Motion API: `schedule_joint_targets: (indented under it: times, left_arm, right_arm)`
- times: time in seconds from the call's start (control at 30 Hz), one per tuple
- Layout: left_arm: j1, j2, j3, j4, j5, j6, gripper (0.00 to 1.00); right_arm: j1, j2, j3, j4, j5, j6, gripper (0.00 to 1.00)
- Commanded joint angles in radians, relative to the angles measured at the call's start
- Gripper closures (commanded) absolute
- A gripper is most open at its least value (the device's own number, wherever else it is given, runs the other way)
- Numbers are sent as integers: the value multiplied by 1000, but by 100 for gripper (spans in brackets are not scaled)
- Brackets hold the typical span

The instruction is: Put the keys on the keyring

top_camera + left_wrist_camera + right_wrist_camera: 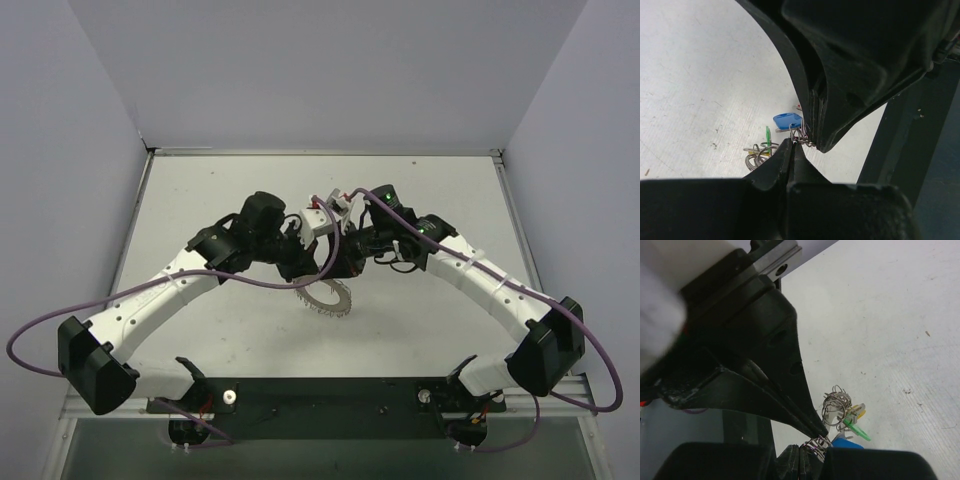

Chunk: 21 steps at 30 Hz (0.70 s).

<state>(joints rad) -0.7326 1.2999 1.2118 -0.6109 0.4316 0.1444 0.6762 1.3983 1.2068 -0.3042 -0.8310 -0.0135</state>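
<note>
two arms | left fingers [816, 135], right fingers [812, 422] clenched tip-to-tip on wire loop [816, 443] | blue key [787, 120], green key [768, 135] beside

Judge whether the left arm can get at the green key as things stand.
Probably not yet: the left gripper is shut on a wire ring, so it must let go first. The green key lies nearby, uncovered.
</note>
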Motion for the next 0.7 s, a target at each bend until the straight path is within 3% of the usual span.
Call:
schedule_joint_targets:
  times: [0.0, 0.57, 0.67]
  left_arm:
    - [-4, 16, 72, -78, 50, 40, 100]
    - [30, 47, 43, 109, 12, -189, 100]
    - [58, 42, 31, 140, -7, -227, 100]
  right_arm:
    - [29, -38, 17, -6, -72, -60, 100]
    - [68, -53, -4, -4, -59, -80, 100]
    - [77, -61, -9, -6, -65, -92, 93]
